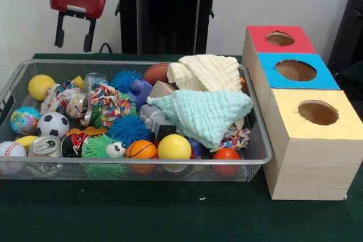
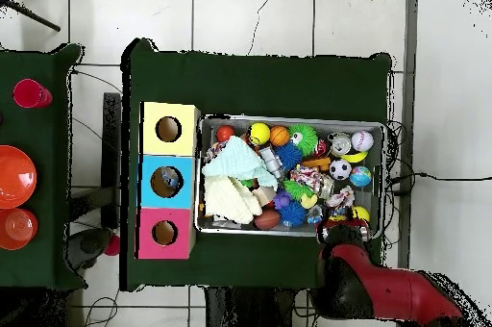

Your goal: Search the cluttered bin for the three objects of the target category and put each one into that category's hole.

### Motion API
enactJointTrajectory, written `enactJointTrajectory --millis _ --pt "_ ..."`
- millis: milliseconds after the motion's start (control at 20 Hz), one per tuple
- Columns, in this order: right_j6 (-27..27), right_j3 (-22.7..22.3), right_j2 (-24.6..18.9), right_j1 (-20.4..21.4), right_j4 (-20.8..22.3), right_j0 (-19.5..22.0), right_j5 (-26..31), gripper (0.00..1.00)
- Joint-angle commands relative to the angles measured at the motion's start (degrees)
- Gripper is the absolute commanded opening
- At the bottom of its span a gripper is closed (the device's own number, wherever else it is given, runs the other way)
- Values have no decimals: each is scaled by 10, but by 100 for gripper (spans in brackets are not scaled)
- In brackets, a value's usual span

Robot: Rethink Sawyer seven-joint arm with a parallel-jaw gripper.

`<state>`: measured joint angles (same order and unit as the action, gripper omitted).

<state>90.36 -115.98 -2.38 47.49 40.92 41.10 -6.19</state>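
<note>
Your claw (image 1: 74, 39) is hanging wide open and empty above the bin's (image 1: 136, 161) far corner, clear for searching. Two cloths (image 1: 205, 111) are covering toys beside the three-holed box (image 1: 311, 157), hiding possible targets.

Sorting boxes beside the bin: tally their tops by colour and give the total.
Red top: 1
Blue top: 1
Yellow top: 1
Total: 3 boxes, each with one round hole.
</note>
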Motion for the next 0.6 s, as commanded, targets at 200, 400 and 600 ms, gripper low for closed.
enactJointTrajectory --millis 200,400,600 --pt "105 2 -46 -22 -47 -5 -5 100" --pt "122 2 -29 -51 -59 -12 -56 100" --pt "123 -2 -23 -34 -85 -31 -29 100"
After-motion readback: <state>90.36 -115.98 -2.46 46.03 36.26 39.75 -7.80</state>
